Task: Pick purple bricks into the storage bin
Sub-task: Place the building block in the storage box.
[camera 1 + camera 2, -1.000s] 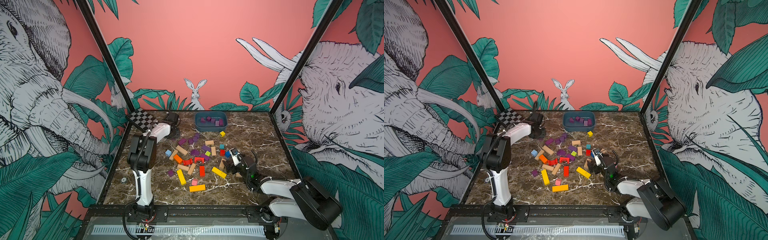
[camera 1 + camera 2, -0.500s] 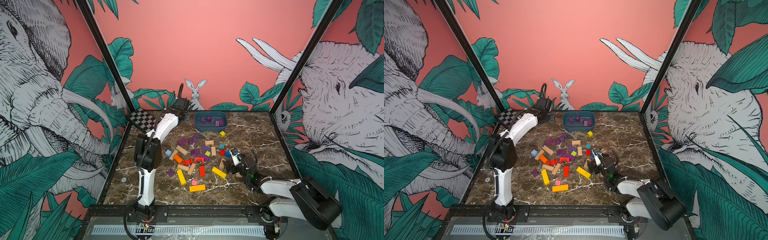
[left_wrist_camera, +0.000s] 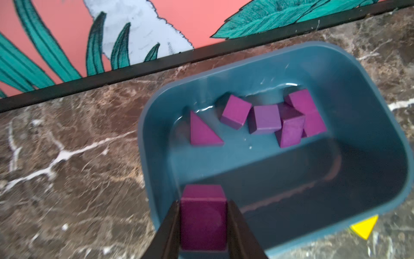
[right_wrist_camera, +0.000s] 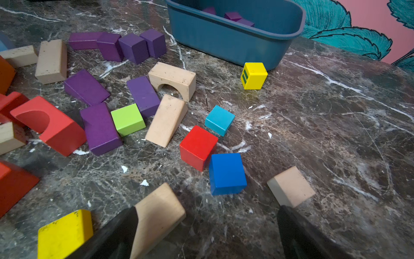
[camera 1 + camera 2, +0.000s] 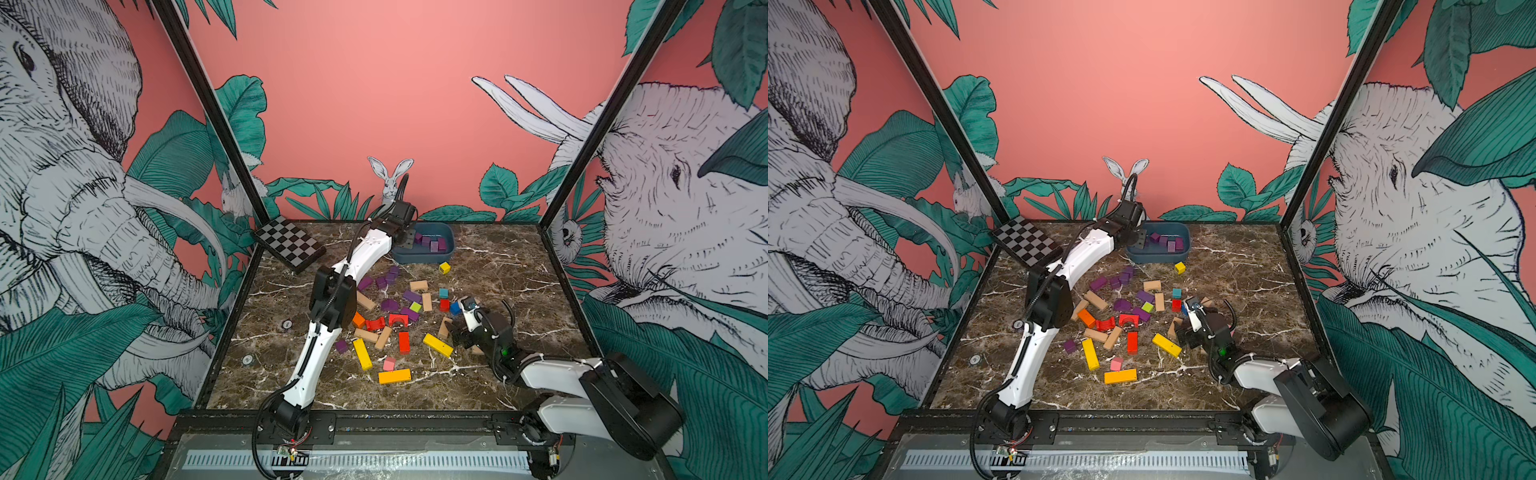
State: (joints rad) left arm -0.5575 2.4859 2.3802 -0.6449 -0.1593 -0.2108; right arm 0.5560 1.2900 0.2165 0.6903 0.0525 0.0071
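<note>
Fingers (image 4: 112,235) of our right gripper (image 4: 206,233) stand spread wide and empty, low over the marble tabletop (image 4: 336,134) at the right edge of the block pile. A tan wedge (image 4: 156,210) lies against one of them. Level with it, on the pile's left side, a stray purple cube (image 5: 341,345) sits apart from the rest. Just beyond the gripper we see a blue cube (image 4: 227,173) and a red cube (image 4: 197,146) touching. Then come the loose purple bricks (image 4: 99,127): three bars around a lime-green cube (image 4: 127,118) and a tan arch (image 4: 172,78), and farther on a tight row of four (image 4: 132,47) near the bin. At the far end stands the storage bin (image 5: 422,257), with at least five purple pieces, a triangular prism (image 3: 202,132) among them, gathered toward its far wall. Our left gripper (image 3: 202,204) hangs at the bin's left end, about over its rim, clamped on a purple cube (image 3: 202,217) by two opposite flat faces, so we judge the drop to be the step in hand. These bricks look like painted wood: light, rigid and not fragile, but smooth enough to slip under a skewed pinch. We would take each by parallel flat faces, bars across their narrow width, and start the crowded row from an outer end.
</note>
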